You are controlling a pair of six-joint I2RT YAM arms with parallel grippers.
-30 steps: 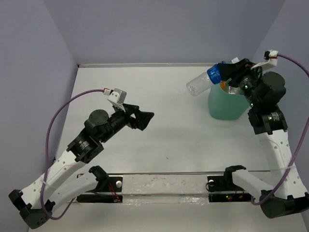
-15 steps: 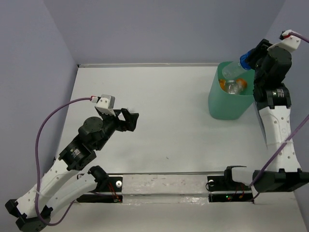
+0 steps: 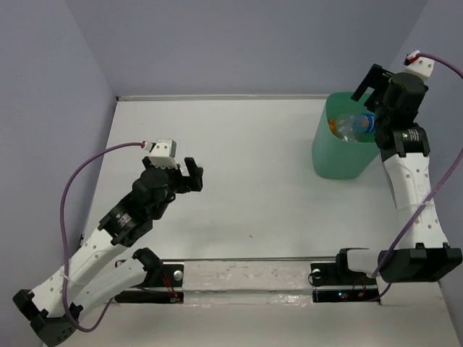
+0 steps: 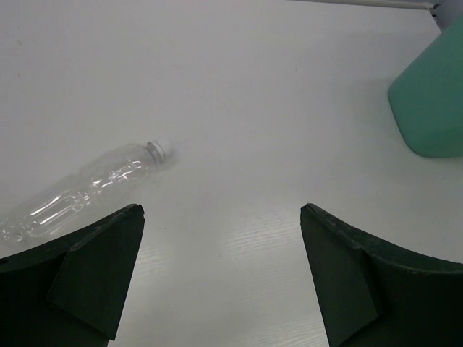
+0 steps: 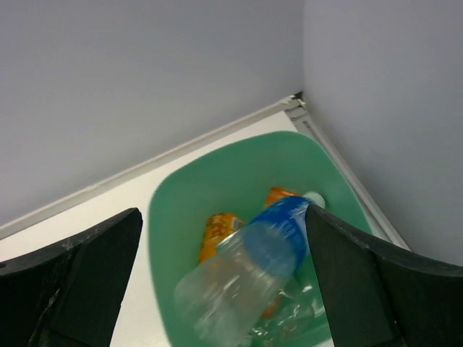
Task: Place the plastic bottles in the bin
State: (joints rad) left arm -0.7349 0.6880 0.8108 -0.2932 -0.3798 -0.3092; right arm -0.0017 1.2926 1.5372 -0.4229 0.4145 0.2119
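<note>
Finds left gripper [image 4: 221,211] well above white table [image 4: 239,87], fingers spread wide, empty. Notes clear plastic bottle with white cap [image 4: 79,194] lying on its side just ahead to the left, well apart from mint-green plastic bin [image 4: 434,101]; judges it the last outstanding. Farther off, records clear blue-labelled bottle [image 5: 253,264], clamped half a second ago, now dropped into that bin atop two orange bottles [image 5: 219,230]. Shows right gripper [image 3: 370,94] above, fingers parted wide.
</note>
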